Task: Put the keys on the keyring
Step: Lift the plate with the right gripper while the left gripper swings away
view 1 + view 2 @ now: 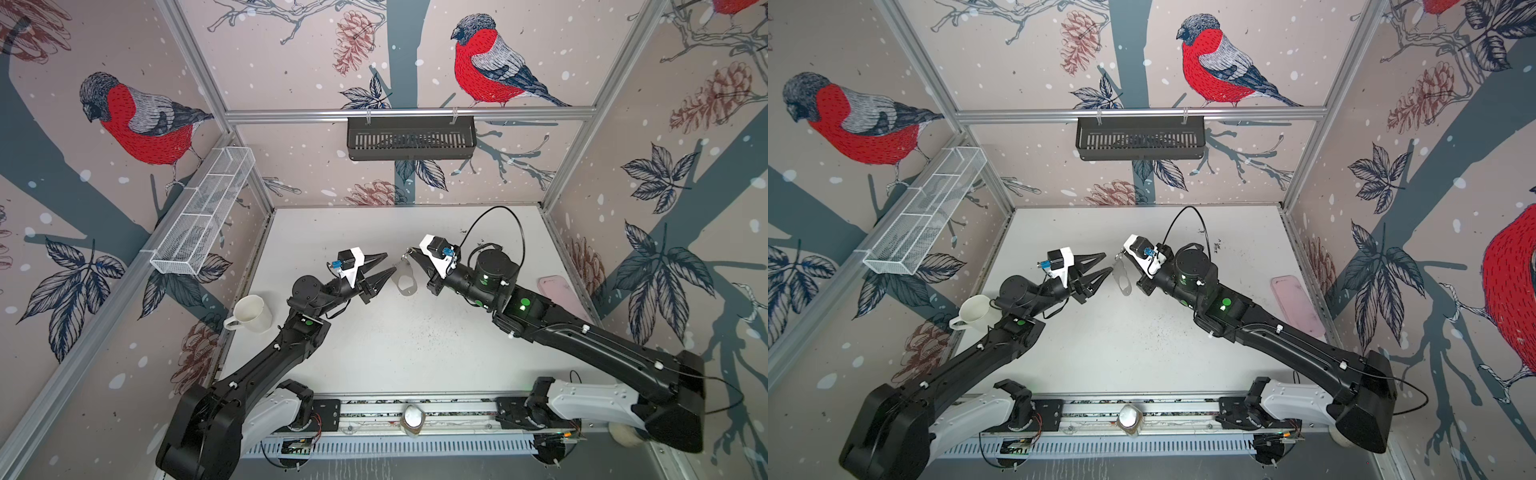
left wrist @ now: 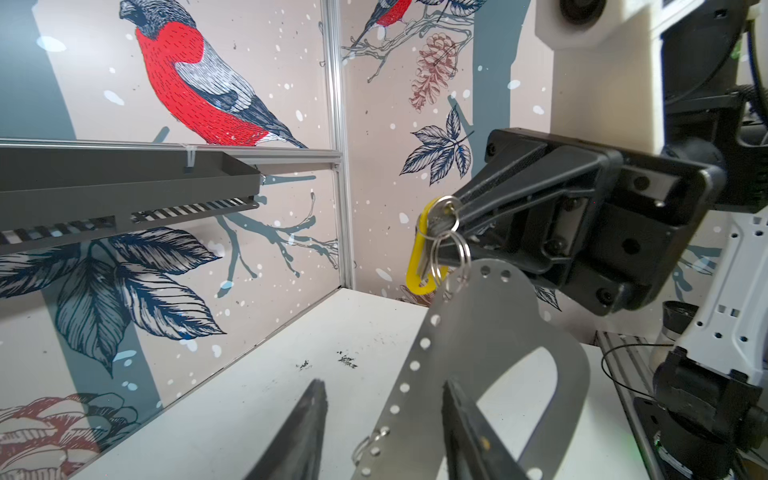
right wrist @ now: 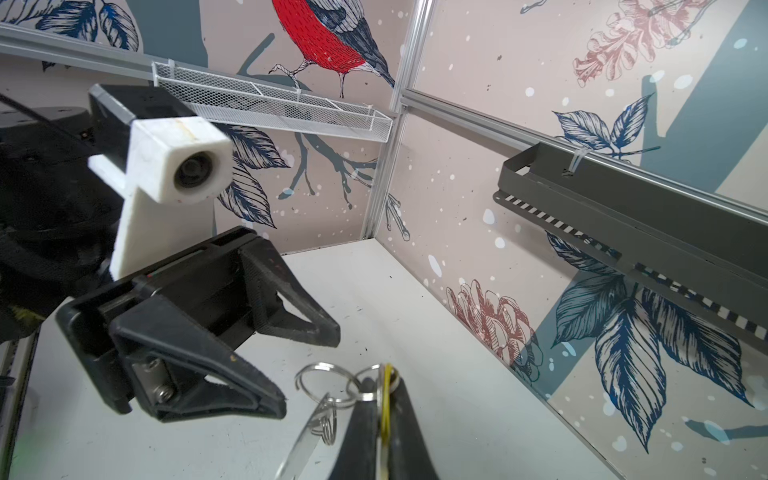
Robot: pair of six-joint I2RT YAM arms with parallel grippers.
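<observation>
Because my right gripper [image 2: 453, 232] is clenched on the keys [image 2: 424, 249], the yellow tag and small metal key sit pinched between its black fingers, well above the white table [image 1: 374, 353]. The grey keyring [image 2: 478, 332] dangles below them from a little metal ring, apparently already threaded. My left gripper [image 1: 384, 270] hovers just beside the plate, jaws parted and empty, seemingly free of its steadying hold.
</observation>
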